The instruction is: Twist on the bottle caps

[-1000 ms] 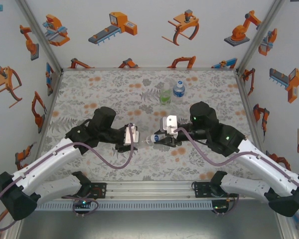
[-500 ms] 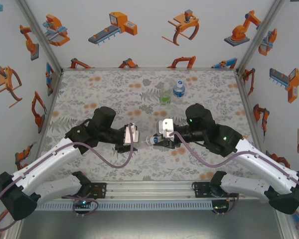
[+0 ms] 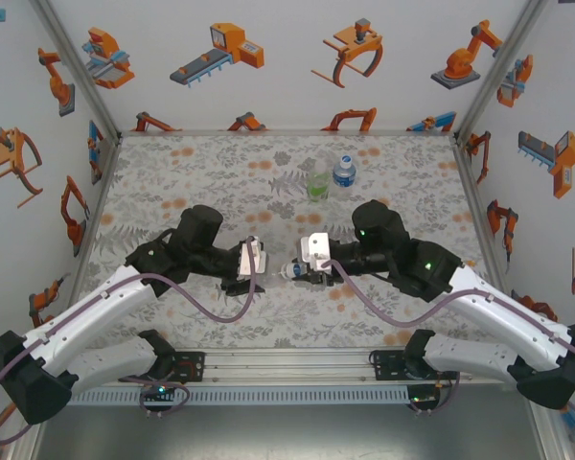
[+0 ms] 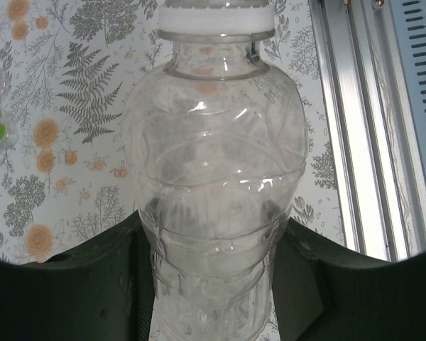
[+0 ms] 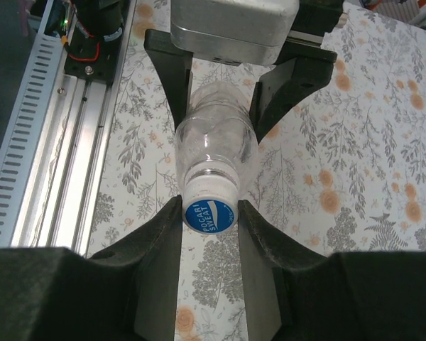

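Note:
My left gripper is shut on the body of the colourless bottle, which it holds tilted above the mat, cap end up. On the bottle's neck sits a white bottle cap with a blue printed top. My right gripper is shut on that cap, one finger on each side. From above, the bottle bridges the left gripper and the right gripper near the middle of the mat. The cap also shows at the top of the left wrist view.
A green-tinted bottle and a blue-labelled bottle stand upright side by side at the back centre of the floral mat. The aluminium rail with the arm bases runs along the near edge. Walls close in the left, right and back.
The right arm has shifted a little to the left, carrying the cap end closer to the left gripper. The left arm has held still.

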